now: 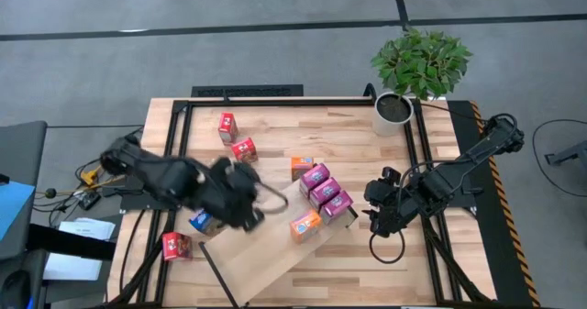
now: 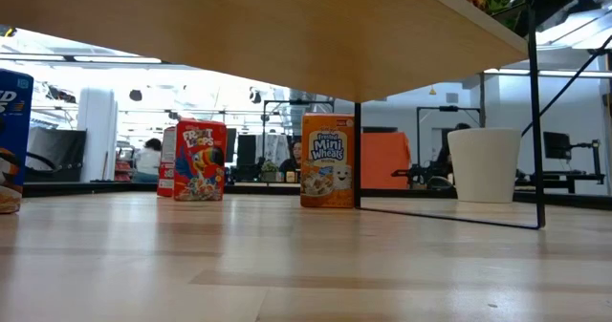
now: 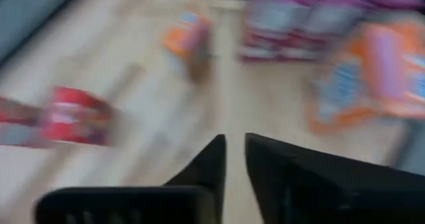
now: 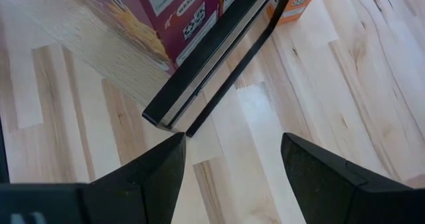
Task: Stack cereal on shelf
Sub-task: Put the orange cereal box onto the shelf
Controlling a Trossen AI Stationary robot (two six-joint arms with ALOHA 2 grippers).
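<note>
Pale wood, black-framed, the shelf (image 1: 275, 254) lies near the desk's (image 1: 344, 126) front edge, its long axis running diagonally from near-left to far-right. Four cereal boxes stand on its far-right end: three magenta ones (image 1: 324, 191) in a row across that axis and an orange one (image 1: 305, 225). Off it, two red boxes (image 1: 236, 137) sit far-left, another orange (image 1: 302, 167) just beyond the shelf, a blue one (image 1: 205, 221) and a red one (image 1: 176, 246) near-left, so roughly half remains. The left claw (image 1: 246, 197) hovers over the shelf's middle, fingers nearly closed and probably empty, though blurred. The right claw (image 1: 378, 219) waits spread wide just off the shelf's right end.
</note>
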